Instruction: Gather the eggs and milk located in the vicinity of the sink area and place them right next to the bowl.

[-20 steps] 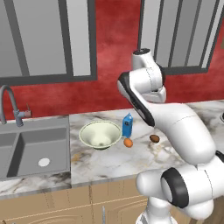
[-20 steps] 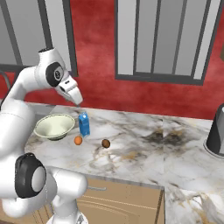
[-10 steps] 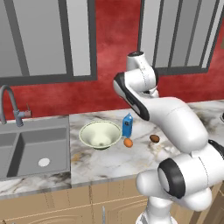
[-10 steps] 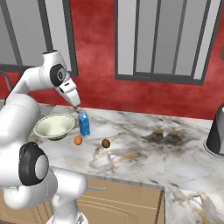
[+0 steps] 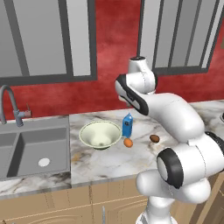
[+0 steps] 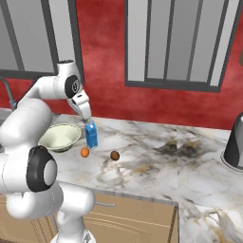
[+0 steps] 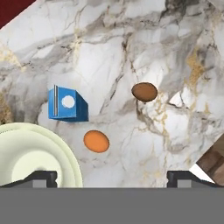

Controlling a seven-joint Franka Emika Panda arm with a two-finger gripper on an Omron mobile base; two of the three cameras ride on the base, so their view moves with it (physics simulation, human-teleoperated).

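Observation:
The pale cream-green bowl (image 5: 100, 134) (image 6: 59, 136) (image 7: 30, 157) stands on the marble counter right of the sink (image 5: 35, 148). The blue milk carton (image 5: 127, 125) (image 6: 91, 135) (image 7: 66, 104) stands upright just beside the bowl's right rim. In front of the carton, close to the bowl, lies the orange egg (image 5: 128, 142) (image 6: 85, 152) (image 7: 96, 141). The dark brown egg (image 5: 154, 138) (image 6: 115, 155) (image 7: 144, 92) lies a little farther right. My gripper (image 6: 87, 116) (image 7: 112, 178) hangs above the carton, open, with nothing between its fingers.
A curved grey faucet (image 5: 8, 105) rises at the sink's back left. A dark grey appliance (image 6: 235, 142) stands at the counter's far right. A red wall with windows backs the counter, and bare marble stretches between the brown egg and the appliance.
The arm has swung a little and the hand has come lower over the milk carton. The bowl, carton and both eggs lie where they were.

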